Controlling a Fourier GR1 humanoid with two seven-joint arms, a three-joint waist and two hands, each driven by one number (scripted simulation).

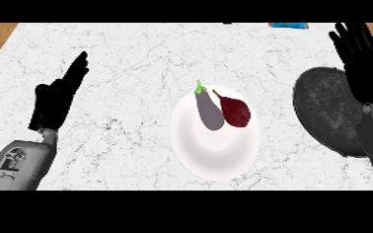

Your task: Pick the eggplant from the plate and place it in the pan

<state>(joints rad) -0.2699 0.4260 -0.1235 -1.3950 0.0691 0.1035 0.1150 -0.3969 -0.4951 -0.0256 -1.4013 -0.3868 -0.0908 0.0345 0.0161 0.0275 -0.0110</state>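
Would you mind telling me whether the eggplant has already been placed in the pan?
No, the eggplant lies on the white plate beside a dark red item, and the pan sits apart to the right.

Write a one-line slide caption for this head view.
Eggplant and a dark red item lie on the white plate, pan to its right, both robot hands open: left, right.

No legible text, labels, brand marks, numbers or signs appear on any surface in the head view.
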